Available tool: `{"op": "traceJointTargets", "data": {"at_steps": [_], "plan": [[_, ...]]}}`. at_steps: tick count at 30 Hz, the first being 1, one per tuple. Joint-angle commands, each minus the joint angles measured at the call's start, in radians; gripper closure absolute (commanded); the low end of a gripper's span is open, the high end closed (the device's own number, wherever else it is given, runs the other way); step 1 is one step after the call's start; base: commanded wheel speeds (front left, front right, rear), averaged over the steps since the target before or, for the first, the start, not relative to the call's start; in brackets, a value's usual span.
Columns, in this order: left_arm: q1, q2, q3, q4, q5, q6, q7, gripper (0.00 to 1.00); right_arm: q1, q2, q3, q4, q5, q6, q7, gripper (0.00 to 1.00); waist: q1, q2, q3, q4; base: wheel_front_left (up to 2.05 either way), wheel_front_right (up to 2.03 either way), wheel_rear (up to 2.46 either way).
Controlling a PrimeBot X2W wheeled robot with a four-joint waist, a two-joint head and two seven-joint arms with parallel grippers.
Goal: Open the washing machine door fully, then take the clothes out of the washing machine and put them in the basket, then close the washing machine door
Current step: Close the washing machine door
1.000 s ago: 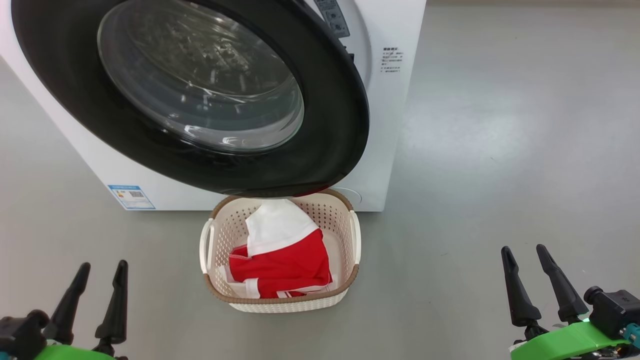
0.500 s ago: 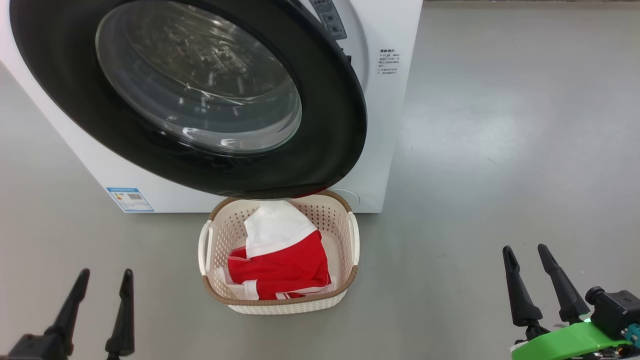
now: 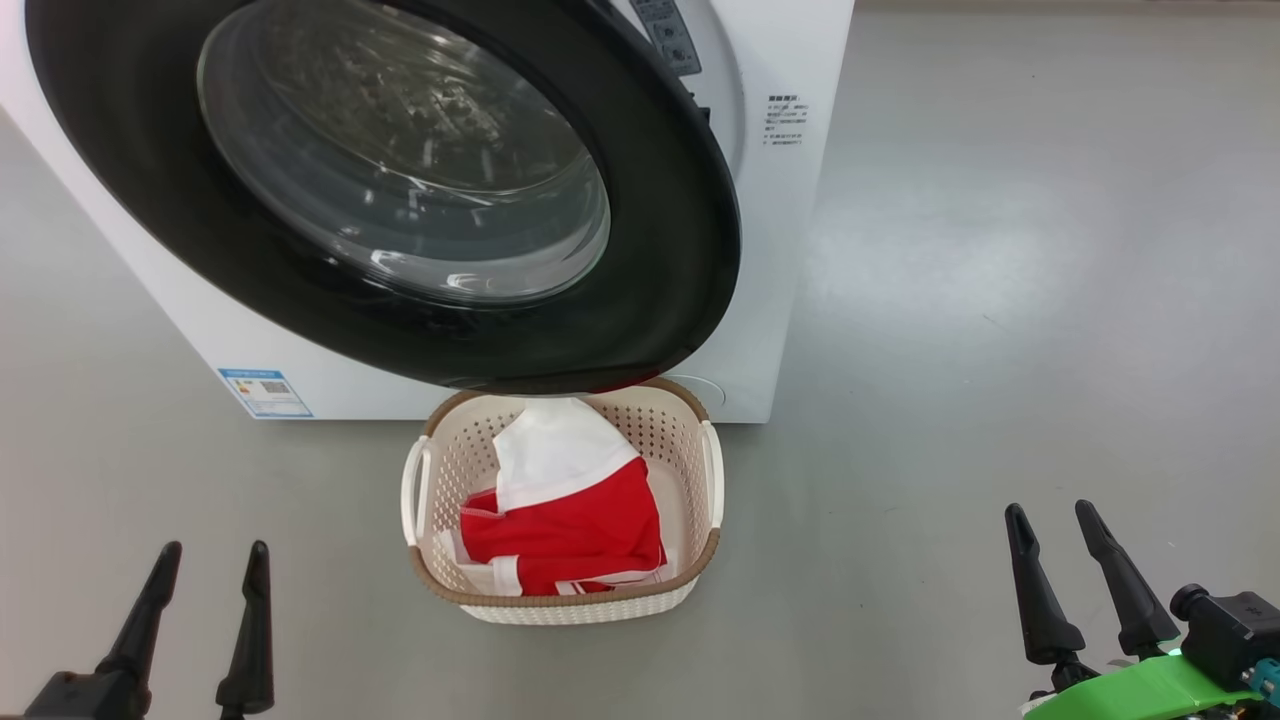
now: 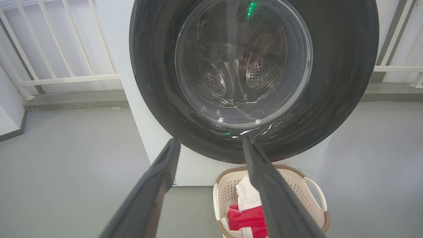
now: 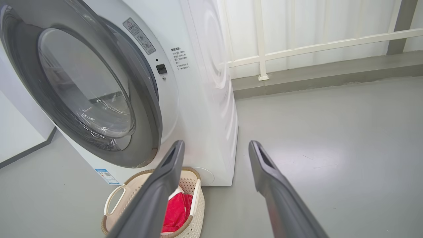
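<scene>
Grippers at rest, seen from the head camera: left gripper [image 3: 214, 548] at the lower left and right gripper [image 3: 1049, 508] at the lower right, each with its two long dark fingers spread apart and nothing between them. Both hang over bare grey floor [image 3: 1000, 300], well apart from the basket [image 3: 560, 598], which stands between them and nearer the machine. A green part [image 3: 1140, 685] shows at the right wrist. The basket, cream with perforated sides, a brown rim and two side handles, sits on the floor just in front of the washing machine [image 3: 780, 250]; its far edge lies under the lower rim of the washing machine door [image 3: 660, 280]. The clothes [image 3: 570, 530] lie inside the basket, a red garment with a white part uppermost on the side toward the machine. The door, a wide glossy black ring around a bulging clear glass window, is not flush with the machine: in the right wrist view its free edge stands off the white front panel, with a warning label and a small dark latch slot visible behind it. Through the glass, in the left wrist view, the perforated steel drum can be seen. A blue-bordered label [image 3: 265, 393] marks the machine's lower left front. A white railing [image 5: 297, 49] runs behind the machine.
</scene>
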Motion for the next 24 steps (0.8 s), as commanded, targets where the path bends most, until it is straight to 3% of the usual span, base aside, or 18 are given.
{"op": "traceJointTargets", "data": {"at_steps": [1, 4, 5, 6, 7, 8, 9, 24], "plan": [[-0.021, 0.01, 0.04, -0.031, 0.015, -0.006, -0.012, 0.0, -0.016, -0.015, 0.019, -0.028, -0.003, 0.007, -0.006, 0.0, 0.0, -0.0001, 0.001, 0.003, 0.0, 0.0, 0.0], [-0.026, 0.002, 0.038, -0.034, 0.018, -0.006, -0.012, 0.0, -0.028, -0.014, 0.031, -0.029, 0.0, 0.007, -0.006, 0.0, 0.0, -0.0001, 0.006, 0.01, 0.0, 0.0, 0.0], [-0.028, -0.002, 0.038, -0.035, 0.016, -0.006, -0.012, 0.0, -0.035, -0.013, 0.036, -0.03, 0.002, 0.007, -0.006, 0.2, 0.0, -0.0001, 0.009, 0.013, 0.0, 0.0, 0.0], [-0.031, -0.007, 0.037, -0.035, 0.015, -0.006, -0.012, 0.0, -0.044, -0.013, 0.04, -0.032, 0.005, 0.007, -0.006, 0.49, 0.0, -0.0001, 0.013, 0.016, 0.0, 0.0, 0.0], [-0.034, -0.012, 0.037, -0.036, 0.014, -0.006, -0.012, 0.0, -0.055, -0.012, 0.045, -0.034, 0.006, 0.007, -0.006, 0.63, 0.0, -0.0001, 0.019, 0.019, 0.0, 0.0, 0.0], [-0.037, -0.017, 0.037, -0.039, 0.013, -0.006, -0.012, 0.0, -0.069, -0.011, 0.052, -0.035, 0.008, 0.007, -0.006, 0.87, 0.0, -0.0001, 0.025, 0.023, 0.0, 0.0, 0.0], [-0.04, -0.022, 0.035, -0.042, 0.014, -0.006, -0.012, 0.0, -0.085, -0.011, 0.061, -0.036, 0.01, 0.007, -0.006, 1.0, 0.0, -0.0001, 0.031, 0.026, 0.0, 0.0, 0.0], [-0.095, -0.082, -0.011, -0.059, 0.019, -0.006, -0.012, 0.0, -0.364, -0.028, 0.212, 0.017, 0.006, 0.007, -0.006, 1.0, 0.0, -0.0001, 0.118, 0.105, 0.0, 0.0, 0.0]]}}
